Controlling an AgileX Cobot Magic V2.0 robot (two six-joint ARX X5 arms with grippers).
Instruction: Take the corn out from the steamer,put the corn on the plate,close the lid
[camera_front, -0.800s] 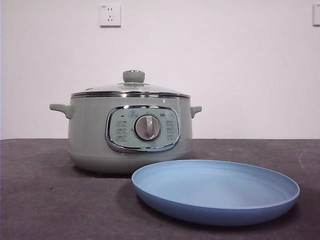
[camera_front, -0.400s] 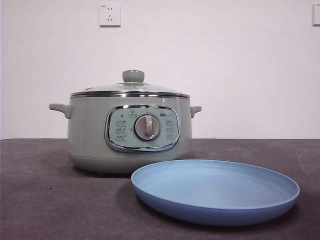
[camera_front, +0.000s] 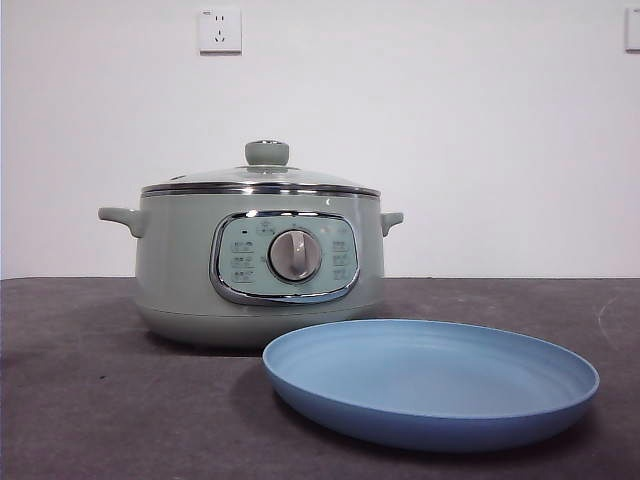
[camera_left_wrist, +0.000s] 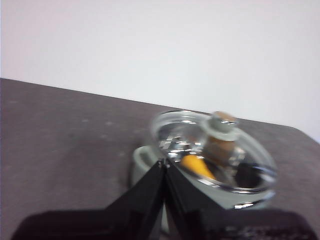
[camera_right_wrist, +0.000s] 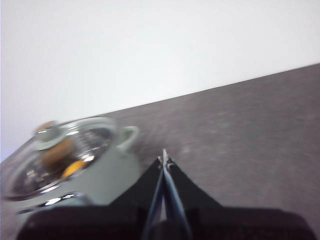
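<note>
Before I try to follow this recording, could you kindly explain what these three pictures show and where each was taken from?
This is a robot with two arms at a table, each ending in a black two-jawed pincer. One picture comes from a low camera looking level across the table; the other two come from cameras on the arms' wrists.

On the table stands the steamer, a pale green electric pot, with the lid on it. In front lies the plate, with nothing on it. Through the glass, the left wrist view shows something yellow-orange inside, the corn.

The left pincer and the right pincer are each near the pot, jaws shut and holding nothing. Neither arm shows in the front view.
</note>
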